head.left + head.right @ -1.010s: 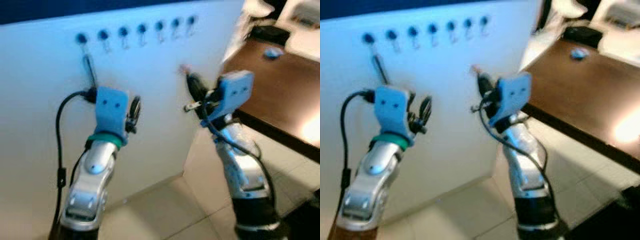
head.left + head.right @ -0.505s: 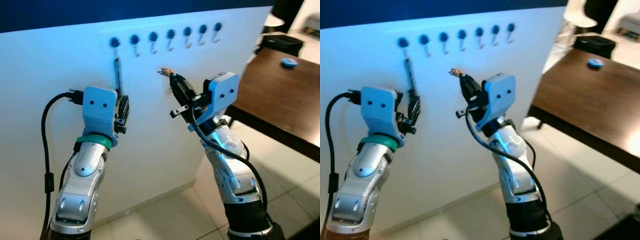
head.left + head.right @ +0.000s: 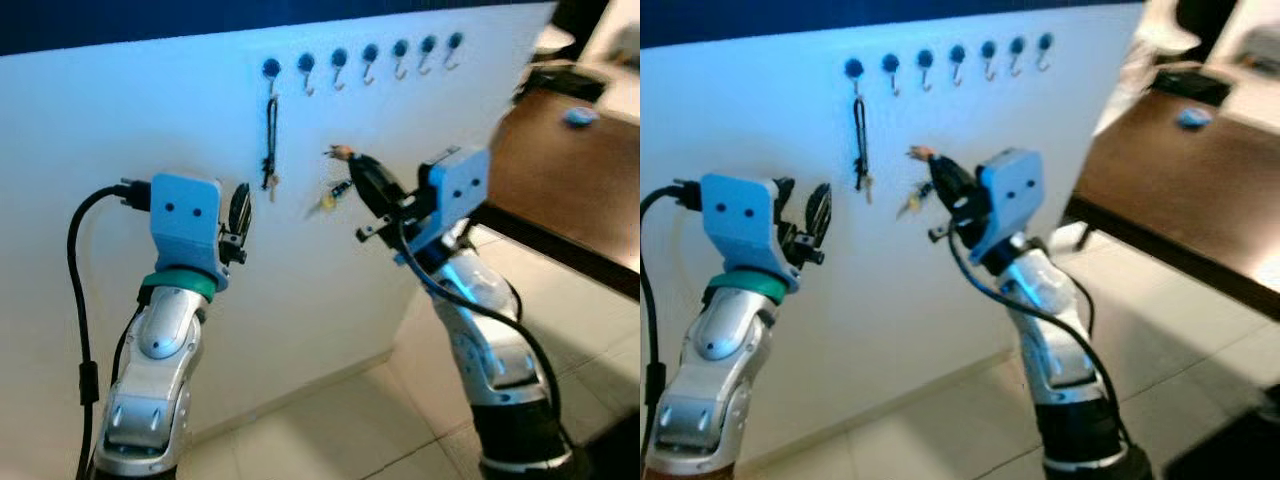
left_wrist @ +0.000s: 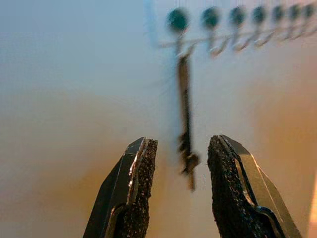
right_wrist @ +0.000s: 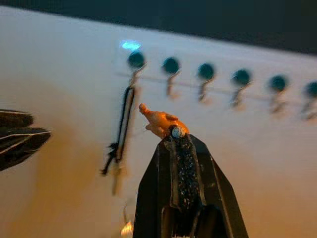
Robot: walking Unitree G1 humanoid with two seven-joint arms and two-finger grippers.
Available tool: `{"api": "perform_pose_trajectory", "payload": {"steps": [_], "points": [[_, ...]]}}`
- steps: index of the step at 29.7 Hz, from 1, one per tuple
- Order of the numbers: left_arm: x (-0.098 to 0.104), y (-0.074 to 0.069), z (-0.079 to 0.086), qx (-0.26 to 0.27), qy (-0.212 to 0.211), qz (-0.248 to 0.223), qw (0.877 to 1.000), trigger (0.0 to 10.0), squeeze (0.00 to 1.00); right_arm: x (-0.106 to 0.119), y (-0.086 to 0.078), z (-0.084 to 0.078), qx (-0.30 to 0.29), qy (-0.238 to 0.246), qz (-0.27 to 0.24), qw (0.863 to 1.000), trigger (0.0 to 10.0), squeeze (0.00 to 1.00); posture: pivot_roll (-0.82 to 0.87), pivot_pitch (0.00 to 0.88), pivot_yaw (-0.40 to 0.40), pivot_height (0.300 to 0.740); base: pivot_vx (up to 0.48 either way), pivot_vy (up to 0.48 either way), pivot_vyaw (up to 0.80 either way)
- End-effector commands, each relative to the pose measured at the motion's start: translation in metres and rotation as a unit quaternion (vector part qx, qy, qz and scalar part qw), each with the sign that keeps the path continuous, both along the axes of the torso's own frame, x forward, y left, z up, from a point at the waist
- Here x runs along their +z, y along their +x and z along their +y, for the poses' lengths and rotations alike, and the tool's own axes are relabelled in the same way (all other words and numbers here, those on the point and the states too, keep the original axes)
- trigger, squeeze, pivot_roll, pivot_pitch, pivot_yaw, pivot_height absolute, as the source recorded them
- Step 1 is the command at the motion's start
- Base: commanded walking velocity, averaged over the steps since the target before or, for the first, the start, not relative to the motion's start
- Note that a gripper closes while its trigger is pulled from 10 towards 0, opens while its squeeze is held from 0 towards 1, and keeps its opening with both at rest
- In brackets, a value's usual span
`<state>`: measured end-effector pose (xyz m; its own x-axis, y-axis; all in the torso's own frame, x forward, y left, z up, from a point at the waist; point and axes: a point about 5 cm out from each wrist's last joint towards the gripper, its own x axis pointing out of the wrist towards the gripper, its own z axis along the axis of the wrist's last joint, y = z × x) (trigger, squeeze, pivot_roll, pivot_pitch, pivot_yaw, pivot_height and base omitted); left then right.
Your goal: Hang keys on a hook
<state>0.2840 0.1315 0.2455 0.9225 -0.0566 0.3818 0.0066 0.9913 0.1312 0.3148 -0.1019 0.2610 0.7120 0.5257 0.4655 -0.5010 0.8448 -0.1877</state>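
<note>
Black-looped keys (image 3: 270,140) hanging vertical from leftmost hook (image 3: 271,72).

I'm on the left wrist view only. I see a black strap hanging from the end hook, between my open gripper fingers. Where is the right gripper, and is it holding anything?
Observer: The right gripper is shut on an orange key fob. It is raised in front of the white wall, below the hook row.
Operator: Which side of the strap is it on?
Observer: It is to the robot's right of the black strap, and the hooks above it are bare.
Operator: Is there a key on that fob?
Observer: A small key shows just below the fob, close to the wall. How it is attached is too blurred to tell.
</note>
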Motion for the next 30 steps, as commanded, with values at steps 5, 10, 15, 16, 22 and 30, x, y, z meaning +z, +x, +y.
{"api": "perform_pose_trajectory", "payload": {"steps": [5, 10, 15, 16, 22, 30], "points": [[0.0016, 0.0046, -0.0052, -0.004, 0.008, -0.006, 1.000, 10.0, 0.00, 0.0052, 0.0036, -0.0022, 0.005, 0.012, 0.002, 1.000, 10.0, 0.00, -0.09, 0.000, 0.071, 0.740, 0.000, 0.000, 0.00], [0.0003, 0.0067, -0.0059, -0.009, 0.016, 0.000, 1.000, 10.0, 0.00, 0.0041, 0.0030, -0.0008, 0.009, 0.018, 0.006, 1.000, 10.0, 0.00, -0.08, 0.000, 0.073, 0.740, 0.000, 0.000, 0.00], [-0.0019, 0.0067, -0.0062, -0.010, 0.021, 0.000, 1.000, 10.0, 0.00, 0.0016, 0.0024, -0.0001, 0.012, 0.016, 0.009, 1.000, 10.0, 0.00, -0.08, 0.000, 0.074, 0.740, 0.092, 0.000, 0.00], [-0.0019, 0.0067, -0.0062, -0.010, 0.021, 0.000, 1.000, 10.0, 0.00, 0.0016, 0.0024, -0.0001, 0.012, 0.016, 0.009, 1.000, 10.0, 0.00, -0.08, 0.000, 0.074, 0.740, 0.458, 0.000, 0.00], [-0.0035, 0.0087, -0.0043, -0.003, 0.018, 0.004, 1.000, 10.0, 0.00, 0.0012, 0.0028, 0.0002, 0.014, 0.015, 0.010, 1.000, 10.0, 0.00, -0.08, 0.000, 0.074, 0.740, 0.469, 0.000, 0.00], [-0.0055, 0.0091, -0.0032, 0.001, 0.016, 0.011, 1.000, 10.0, 0.00, -0.0009, 0.0025, 0.0006, 0.014, 0.010, 0.013, 1.000, 10.0, 0.00, -0.08, 0.000, 0.076, 0.740, 0.409, 0.000, 0.00]]}}
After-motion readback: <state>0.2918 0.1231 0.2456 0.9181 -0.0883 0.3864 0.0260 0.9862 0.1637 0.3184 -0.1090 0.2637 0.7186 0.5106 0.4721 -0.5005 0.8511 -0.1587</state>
